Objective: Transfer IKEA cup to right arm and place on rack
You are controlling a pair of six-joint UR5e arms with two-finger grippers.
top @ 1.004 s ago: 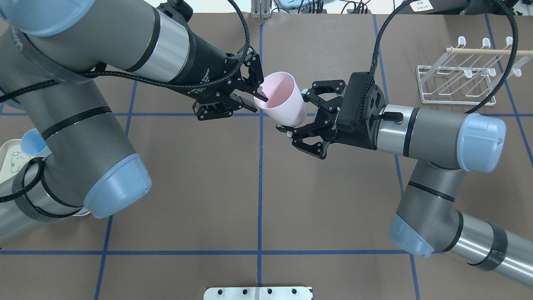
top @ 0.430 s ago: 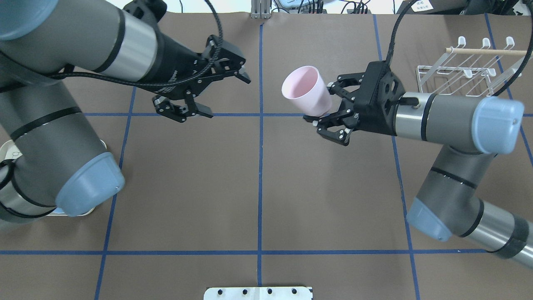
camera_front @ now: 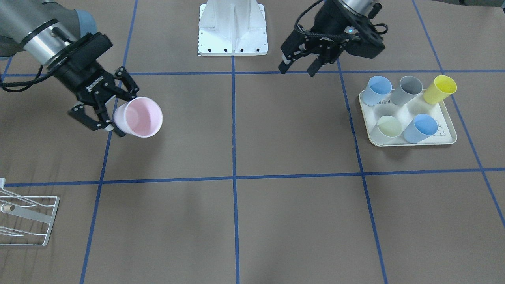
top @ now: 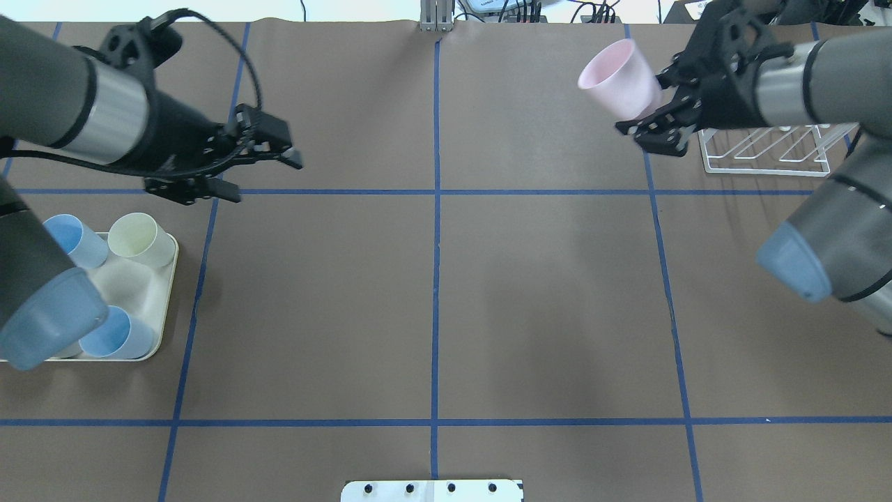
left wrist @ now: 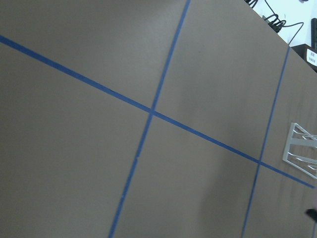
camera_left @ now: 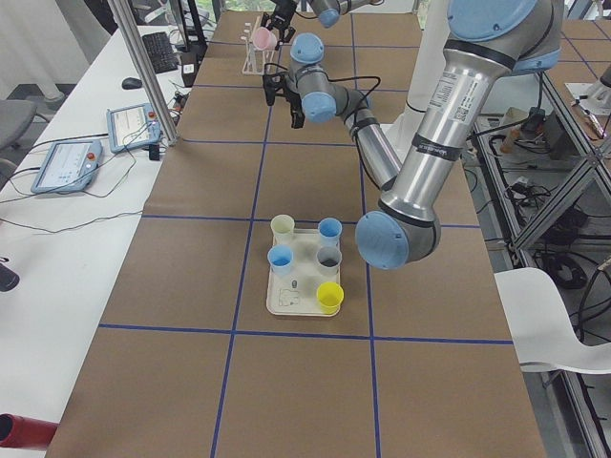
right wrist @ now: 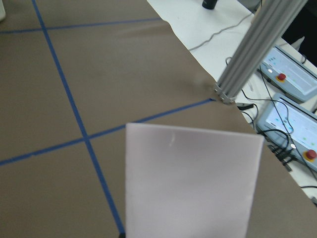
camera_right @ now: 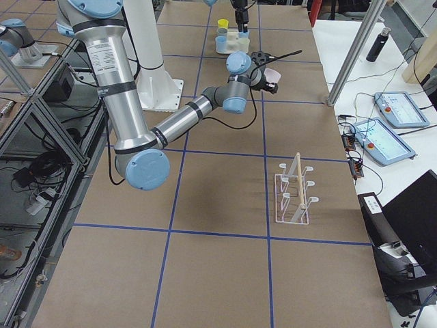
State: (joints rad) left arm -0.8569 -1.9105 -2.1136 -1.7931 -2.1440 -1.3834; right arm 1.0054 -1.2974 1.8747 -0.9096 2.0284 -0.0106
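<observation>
The pink IKEA cup (top: 620, 77) hangs tilted above the table at the far right, its mouth towards the table's middle. My right gripper (top: 655, 104) is shut on the cup's base. The same cup (camera_front: 139, 117) and right gripper (camera_front: 118, 114) show in the front-facing view, and the cup's wall (right wrist: 193, 183) fills the lower middle of the right wrist view. The white wire rack (top: 766, 150) stands just right of the cup, partly hidden by the right arm. My left gripper (top: 265, 178) hovers open and empty at the left, and it also shows right of centre in the front-facing view.
A cream tray (camera_front: 414, 142) with several coloured cups sits by the left arm, and the same tray (top: 132, 286) shows in the overhead view. The rack (camera_right: 295, 195) is near the table's operator-side edge. A white mounting plate (camera_front: 232, 27) lies at the table's edge between the two arms.
My left gripper let go of the cup's rim and drew back to the left. The right arm carried the cup to the far right, up beside the rack.
</observation>
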